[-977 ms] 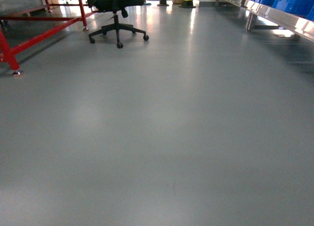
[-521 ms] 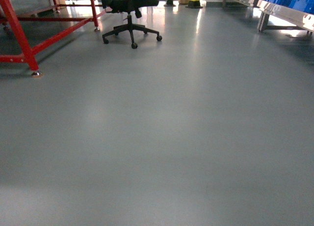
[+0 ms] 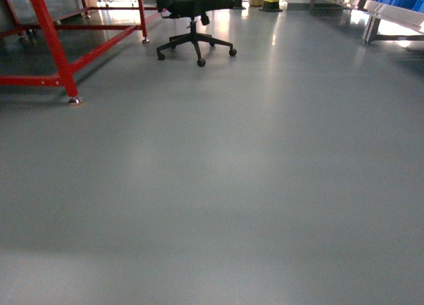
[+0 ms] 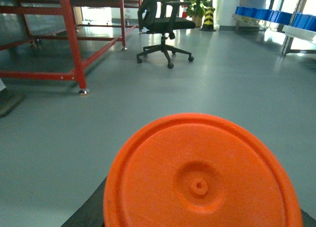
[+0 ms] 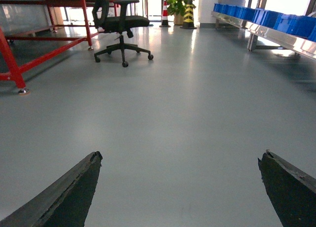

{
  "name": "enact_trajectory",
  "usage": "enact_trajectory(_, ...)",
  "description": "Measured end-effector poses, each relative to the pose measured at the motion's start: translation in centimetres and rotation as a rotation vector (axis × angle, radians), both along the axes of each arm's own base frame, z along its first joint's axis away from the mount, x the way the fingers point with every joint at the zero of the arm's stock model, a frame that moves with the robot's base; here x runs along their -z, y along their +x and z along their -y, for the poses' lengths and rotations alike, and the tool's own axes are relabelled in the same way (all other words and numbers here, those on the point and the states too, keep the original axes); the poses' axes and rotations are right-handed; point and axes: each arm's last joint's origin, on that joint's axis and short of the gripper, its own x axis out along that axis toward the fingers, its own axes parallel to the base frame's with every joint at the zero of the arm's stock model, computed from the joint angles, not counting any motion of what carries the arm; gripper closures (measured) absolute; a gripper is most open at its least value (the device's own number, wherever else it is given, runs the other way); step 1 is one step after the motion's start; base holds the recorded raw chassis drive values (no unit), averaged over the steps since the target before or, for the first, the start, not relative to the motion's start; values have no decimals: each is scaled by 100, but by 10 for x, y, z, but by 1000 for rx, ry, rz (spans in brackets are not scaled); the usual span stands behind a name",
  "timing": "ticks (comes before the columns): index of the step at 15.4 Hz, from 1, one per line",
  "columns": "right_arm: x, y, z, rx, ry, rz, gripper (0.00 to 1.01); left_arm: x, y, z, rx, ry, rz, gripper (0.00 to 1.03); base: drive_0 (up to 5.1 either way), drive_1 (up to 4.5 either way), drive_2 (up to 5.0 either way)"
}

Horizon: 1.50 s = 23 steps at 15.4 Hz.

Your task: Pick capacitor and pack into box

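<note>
A round orange capacitor (image 4: 202, 177) fills the lower part of the left wrist view, its flat end with a small centre dimple facing the camera. It sits between the jaws of my left gripper (image 4: 197, 217), which appear shut on it; only a dark finger (image 4: 91, 209) shows at its lower left edge. In the right wrist view my right gripper (image 5: 181, 157) hangs over bare grey floor, open wide with nothing between its dark fingers (image 5: 74, 190). The box is out of view. Neither gripper shows in the head view.
A red metal frame (image 3: 56, 50) stands at the left and a black office chair (image 3: 195, 26) beyond it. A rack with blue bins (image 5: 276, 22) runs along the right. A striped bollard (image 5: 188, 12) and a plant (image 5: 174, 0) stand far back. Grey floor (image 3: 232, 185) lies ahead.
In the head view the chair and the red frame have slid to the right and the rack has slipped toward the right edge; the view has turned left.
</note>
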Motion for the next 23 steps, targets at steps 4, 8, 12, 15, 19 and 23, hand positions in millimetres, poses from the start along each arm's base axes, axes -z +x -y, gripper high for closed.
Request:
enact_trajectory(4,0,0,0,-1,0,1,3,0,0,0,-1,0,-2,60,-502,244,244)
enact_trajectory(8,0,0,0,-1,0,2,3,0,0,0,-2,0,-4,60,-510,236,236)
enact_trajectory(12,0,0,0,-1,0,1,3,0,0,0,-2,0,-3,60,-505,240,240)
enact_trajectory(15,0,0,0,-1,0,2,3,0,0,0,0,0,-4,60,-502,243,243)
enact_trajectory(19,0,0,0,-1,0,2,3,0,0,0,1,0,-3,60,-513,232,232)
enact_trajectory(23,0,0,0,0,0,-1,3,0,0,0,0,0,-3,60,-499,247,247)
